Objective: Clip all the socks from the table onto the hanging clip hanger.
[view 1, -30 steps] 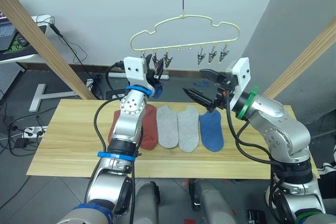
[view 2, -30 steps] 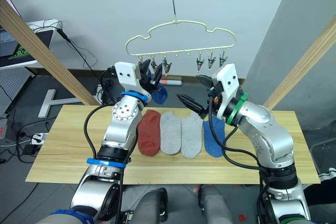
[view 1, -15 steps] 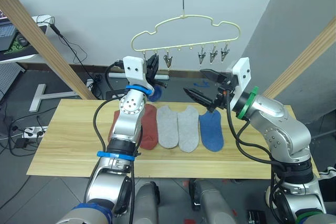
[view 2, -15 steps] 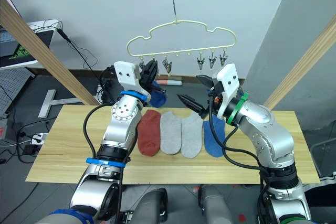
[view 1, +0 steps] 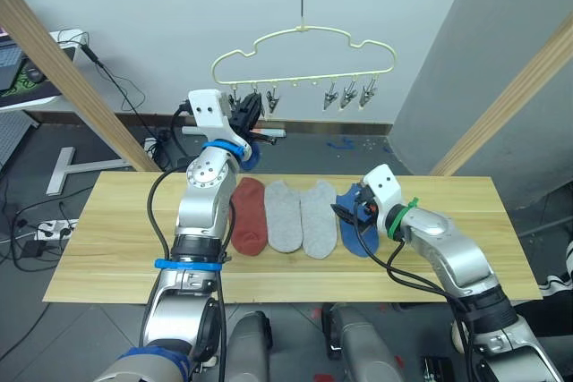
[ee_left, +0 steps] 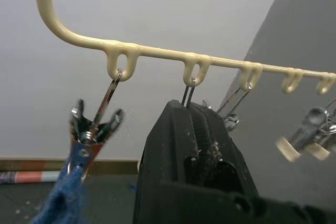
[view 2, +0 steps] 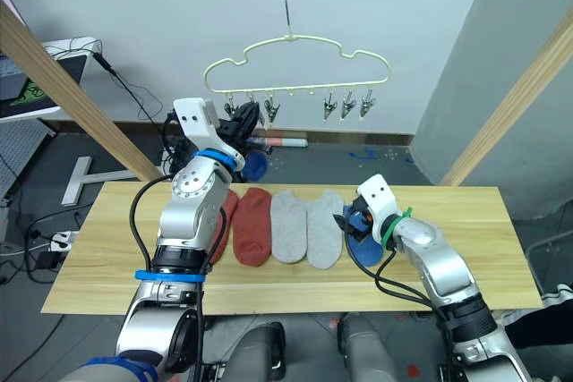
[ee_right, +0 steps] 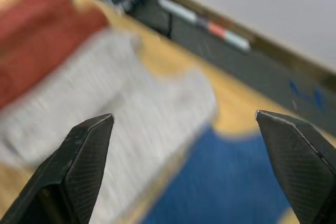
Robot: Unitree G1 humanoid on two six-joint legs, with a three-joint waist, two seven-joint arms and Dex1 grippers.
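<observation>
While the left gripper (ee_left: pixel 194 145) sits raised at centre left, its fingers closed round the hanger's (view 1: pixel 304 38) second clip (ee_left: pixel 187 92), a blue sock (ee_left: pixel 65 198) hangs from the first clip. The right gripper (ee_right: pixel 184 129), fingers wide open, hovers at lower right just over the blue sock (view 1: pixel 354 230) on the table (view 1: pixel 116 257), beside two grey and two red socks.

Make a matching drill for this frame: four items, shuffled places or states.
Items:
1. left pincer
2. right pincer
3. hung blue sock
4. grey socks

States:
A. flat on the table, side by side
B. open, low over the blue sock on the table
C. dangling from the hanger's end clip
D. shut, up at the second clip

Pairs: 1-D, 2-B, 3-C, 4-A
</observation>
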